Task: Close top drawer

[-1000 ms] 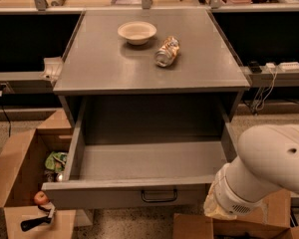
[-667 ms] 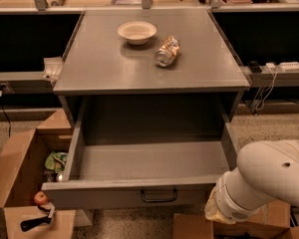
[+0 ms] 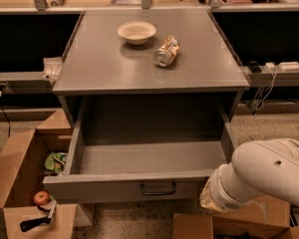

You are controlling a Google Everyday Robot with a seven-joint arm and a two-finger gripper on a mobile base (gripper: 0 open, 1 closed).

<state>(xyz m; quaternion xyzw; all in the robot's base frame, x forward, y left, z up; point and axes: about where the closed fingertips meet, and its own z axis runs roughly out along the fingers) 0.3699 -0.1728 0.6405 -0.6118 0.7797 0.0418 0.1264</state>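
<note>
The gripper (image 3: pixel 211 201) sat low by the right front corner of the top drawer (image 3: pixel 139 183), which stood pulled fully out; whether it was clenched or released could not be told. Pushing from that corner might skew and jam the drawer. A slam could roll the can (image 3: pixel 166 52) lying on the counter (image 3: pixel 104 68).

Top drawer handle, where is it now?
The handle is bottom centre in camera view, on the open top drawer's front; arm beside its right end, gripper in view.

The wide grey top drawer (image 3: pixel 99 187) stands pulled fully open, gripper beside its front right corner.
</note>
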